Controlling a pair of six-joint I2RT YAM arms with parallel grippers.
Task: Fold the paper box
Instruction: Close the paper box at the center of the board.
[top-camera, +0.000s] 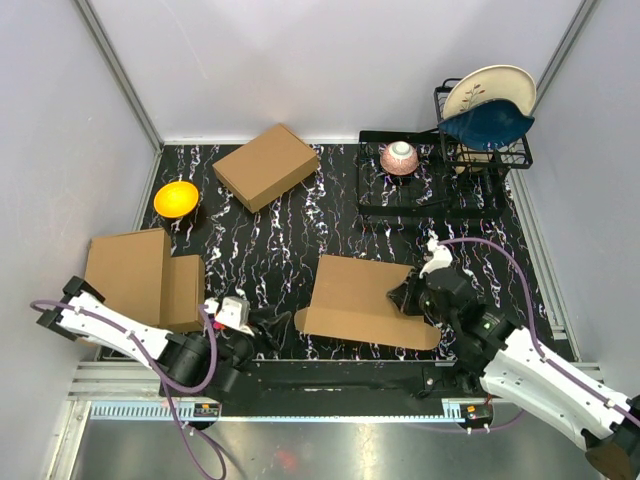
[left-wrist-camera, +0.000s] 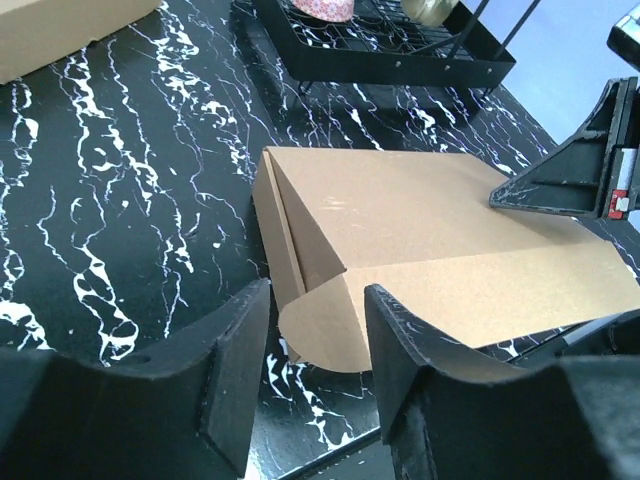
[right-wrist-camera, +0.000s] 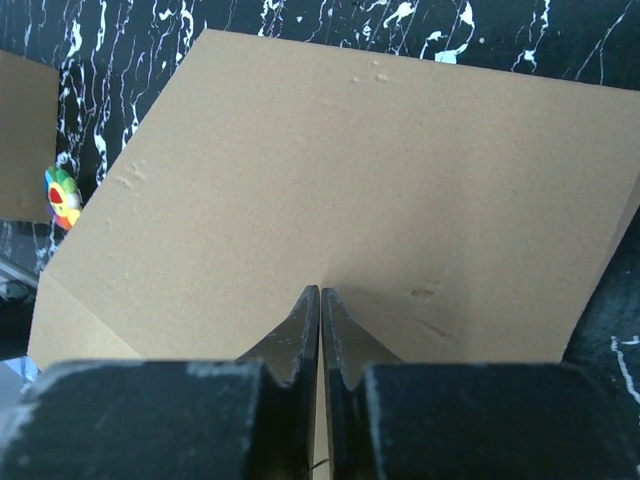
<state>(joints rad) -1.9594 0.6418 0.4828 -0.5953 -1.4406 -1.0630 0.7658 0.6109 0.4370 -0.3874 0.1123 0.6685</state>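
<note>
The right gripper (right-wrist-camera: 319, 292) has its 2 fingers pressed together on the lid of the paper box (right-wrist-camera: 350, 150). No cardboard is pinched between them; they rest on top of the lid at its right side. The left gripper (left-wrist-camera: 315, 300) holds nothing. Its fingers are spread and clear of the cardboard, with the box's rounded near-left flap just ahead of the gap.

The folding looks well along. The box stands raised by the table's (top-camera: 330, 225) near edge, a little right of the middle. The lid is folded over it with the front flap not yet tucked in, and a side wall stands along its left side. The left wall can be seen standing under the lid, so tucking the flaps and closing the lid seem left to do.

Farther out, a tan cardboard slab (top-camera: 125, 275) rests at the left edge and an orange bowl (top-camera: 176, 198) sits near the far-left corner. A compact brown box (top-camera: 265, 165) lies toward the far edge. A black dish rack (top-camera: 480, 150) holding plates stands at the far-right corner.
</note>
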